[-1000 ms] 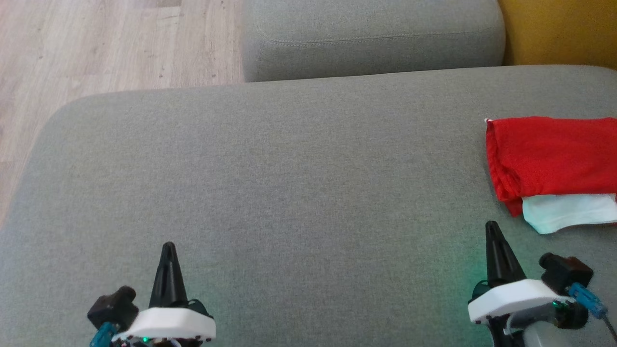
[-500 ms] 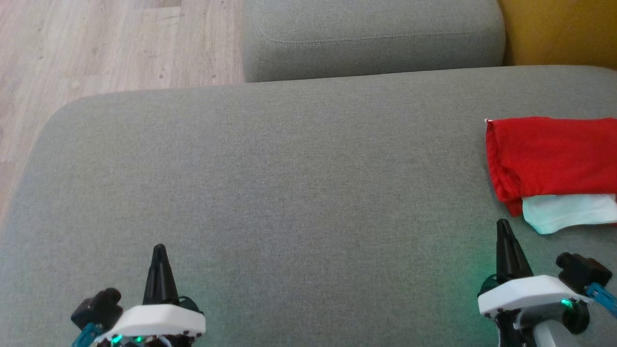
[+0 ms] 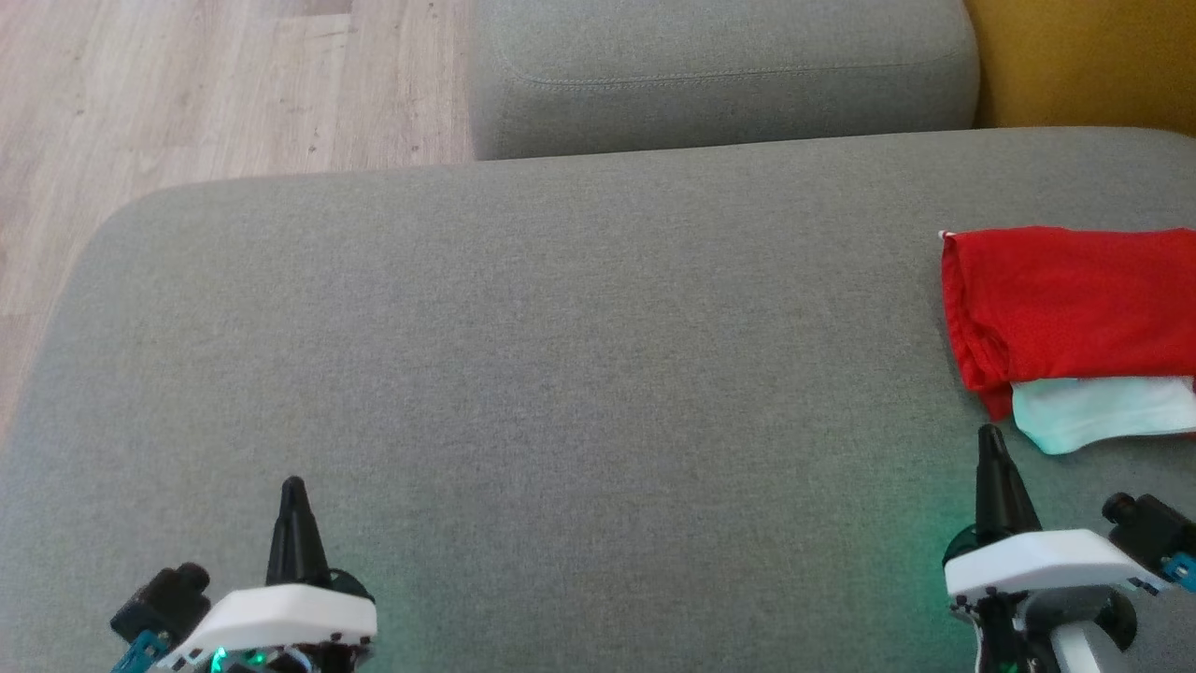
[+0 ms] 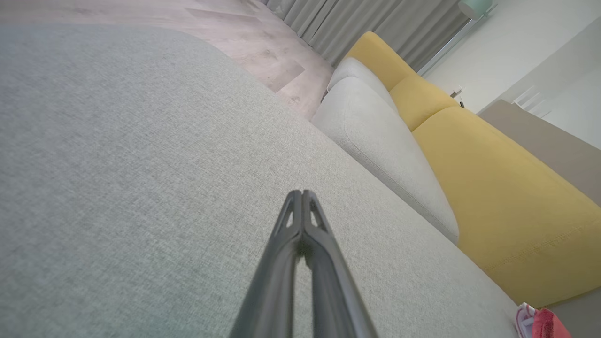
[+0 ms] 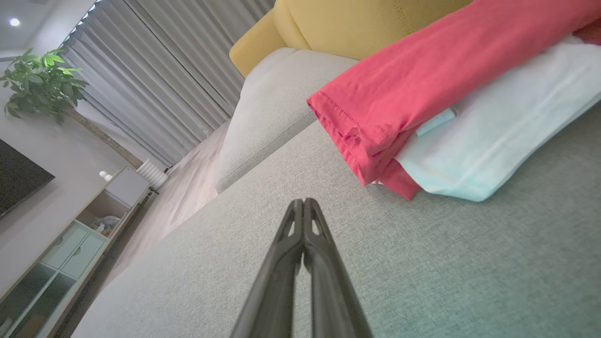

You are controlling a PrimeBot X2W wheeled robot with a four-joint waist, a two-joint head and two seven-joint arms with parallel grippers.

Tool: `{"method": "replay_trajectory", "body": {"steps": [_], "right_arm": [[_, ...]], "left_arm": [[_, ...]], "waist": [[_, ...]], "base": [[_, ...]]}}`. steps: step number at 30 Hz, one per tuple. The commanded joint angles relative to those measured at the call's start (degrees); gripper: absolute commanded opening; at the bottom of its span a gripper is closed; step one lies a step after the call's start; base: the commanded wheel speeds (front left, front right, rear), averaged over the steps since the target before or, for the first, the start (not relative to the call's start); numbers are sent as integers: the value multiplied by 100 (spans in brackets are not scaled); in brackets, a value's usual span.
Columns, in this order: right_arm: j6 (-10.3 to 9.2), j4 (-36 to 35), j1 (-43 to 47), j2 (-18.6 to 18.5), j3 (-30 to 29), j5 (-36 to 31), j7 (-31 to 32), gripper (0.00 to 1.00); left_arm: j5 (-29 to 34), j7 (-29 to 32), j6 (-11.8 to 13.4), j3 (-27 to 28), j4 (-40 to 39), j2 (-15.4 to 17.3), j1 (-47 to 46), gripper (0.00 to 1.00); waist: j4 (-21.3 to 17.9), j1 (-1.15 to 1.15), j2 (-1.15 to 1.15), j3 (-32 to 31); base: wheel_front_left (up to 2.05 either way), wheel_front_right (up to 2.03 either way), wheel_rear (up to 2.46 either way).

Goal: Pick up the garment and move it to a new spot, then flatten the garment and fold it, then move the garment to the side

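Observation:
A folded red garment point(image 3: 1074, 299) lies at the right edge of the grey cushion point(image 3: 561, 327), on top of a folded white garment point(image 3: 1103, 416). The right wrist view shows the same red garment point(image 5: 422, 89) over the white one point(image 5: 497, 136) just ahead. My right gripper point(image 3: 990, 439) is shut and empty, its tip just left of the white garment's corner. My left gripper point(image 3: 292, 488) sits at the lower left, also shut and empty, far from the pile. In the wrist views both pairs of fingers point(image 4: 303, 197) point(image 5: 303, 204) are pressed together.
A second grey cushion point(image 3: 719, 75) lies beyond the first, with a yellow sofa point(image 3: 1084, 61) at the back right. Wooden floor point(image 3: 187, 84) runs along the left. The right wrist view takes in curtains, a plant point(image 5: 42, 84) and a white cabinet point(image 5: 70, 239).
Both grippers have shifted slightly sideways in the head view, the left drifting left and the right drifting right. The garments have not moved.

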Motion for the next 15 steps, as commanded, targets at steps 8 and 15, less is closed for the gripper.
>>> {"method": "replay_trajectory", "body": {"steps": [8, 15], "right_arm": [[16, -277, -316, -13, -53, 563, 143, 0], [18, -325, -325, -15, -98, 1009, 258, 0]], "left_arm": [[-460, 136, -70, 214, -237, 13, -330, 0], [-832, 254, -118, 302, -262, 15, -346, 0]], "waist": [[1, 0, 0, -3], [1, 0, 0, -5]], "base": [[0, 0, 0], [0, 0, 0]]}}
